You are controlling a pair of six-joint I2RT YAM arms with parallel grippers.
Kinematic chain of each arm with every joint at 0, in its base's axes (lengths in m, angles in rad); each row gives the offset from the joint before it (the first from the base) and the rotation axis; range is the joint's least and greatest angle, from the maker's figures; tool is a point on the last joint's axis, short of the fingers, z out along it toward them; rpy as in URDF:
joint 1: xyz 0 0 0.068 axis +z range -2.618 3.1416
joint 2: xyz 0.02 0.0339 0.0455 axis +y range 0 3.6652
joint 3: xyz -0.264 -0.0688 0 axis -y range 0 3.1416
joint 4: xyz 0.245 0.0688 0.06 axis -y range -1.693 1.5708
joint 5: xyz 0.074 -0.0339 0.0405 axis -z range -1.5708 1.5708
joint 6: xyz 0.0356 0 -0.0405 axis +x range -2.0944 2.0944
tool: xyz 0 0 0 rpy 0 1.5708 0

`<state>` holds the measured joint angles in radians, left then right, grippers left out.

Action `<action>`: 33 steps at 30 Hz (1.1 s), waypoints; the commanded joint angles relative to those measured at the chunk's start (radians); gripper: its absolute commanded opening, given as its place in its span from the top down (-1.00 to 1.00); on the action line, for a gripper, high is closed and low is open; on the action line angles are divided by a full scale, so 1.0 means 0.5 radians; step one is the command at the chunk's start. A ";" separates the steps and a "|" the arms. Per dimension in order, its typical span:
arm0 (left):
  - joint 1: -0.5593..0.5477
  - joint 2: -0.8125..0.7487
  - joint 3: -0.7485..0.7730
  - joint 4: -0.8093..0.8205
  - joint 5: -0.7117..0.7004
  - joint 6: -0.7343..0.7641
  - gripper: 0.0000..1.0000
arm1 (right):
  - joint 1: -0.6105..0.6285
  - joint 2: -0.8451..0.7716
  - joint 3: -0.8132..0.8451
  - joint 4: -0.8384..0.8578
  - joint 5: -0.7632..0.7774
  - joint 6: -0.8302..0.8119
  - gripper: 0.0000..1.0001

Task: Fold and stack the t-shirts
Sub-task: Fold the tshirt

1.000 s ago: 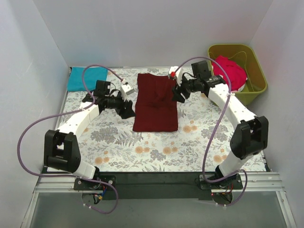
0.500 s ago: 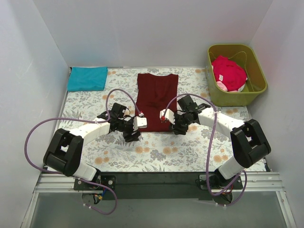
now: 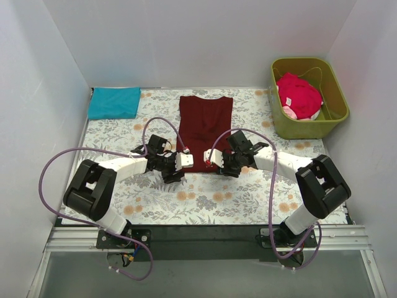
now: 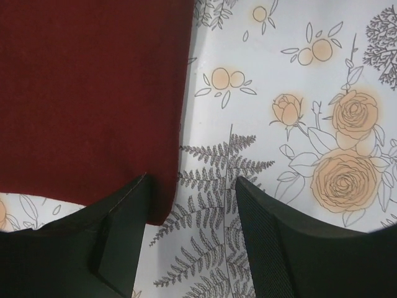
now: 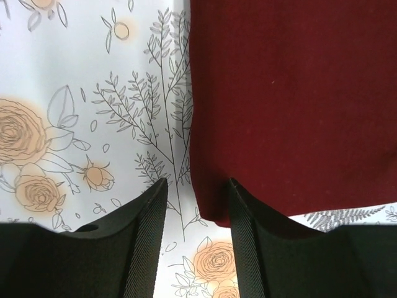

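Hem corners await your pinch.
Overhead: dark maroon soft cloth t-shirt (image 3: pixel 205 124) lies flat mid-table on the grey-and-orange floral tablecloth (image 3: pixel 248 186). Left wrist: left gripper (image 4: pixel 192 186) spread astride its near corner. Right wrist: right gripper (image 5: pixel 197 186) spread likewise. Limp, light cloth; grab the corners. No readable labels.

Light falls soft and even from overhead, bright across the whole bench (image 3: pixel 248 192). My arms (image 3: pixel 291 162) throw only faint, blurred shadows toward its front edge. No glare anywhere. The overhead view is sharp throughout. In my wrist views the tablecloth (image 4: pixel 322 93) print is crisp, while my left claw (image 4: pixel 192 186) and right claw (image 5: pixel 196 183) show near-black and slightly soft.
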<state>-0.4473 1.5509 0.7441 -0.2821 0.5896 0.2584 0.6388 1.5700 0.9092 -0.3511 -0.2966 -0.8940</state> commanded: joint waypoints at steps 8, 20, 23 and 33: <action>-0.001 0.046 -0.043 0.040 -0.133 0.081 0.35 | 0.005 0.075 -0.140 0.187 0.154 -0.080 0.56; 0.002 -0.046 0.374 -0.193 -0.087 -0.207 1.00 | -0.056 -0.109 0.187 -0.058 0.167 -0.120 0.97; 0.014 -0.095 0.539 -0.307 -0.059 -0.256 1.00 | -0.130 -0.115 0.405 -0.196 0.121 -0.129 0.97; 0.020 -0.319 0.696 -0.604 -0.013 -0.250 1.00 | -0.225 -0.244 0.688 -0.675 0.014 -0.188 0.97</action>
<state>-0.4408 1.4708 1.0714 -0.4942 0.5461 0.1326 0.5213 1.4872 1.2175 -0.5510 -0.2424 -0.9749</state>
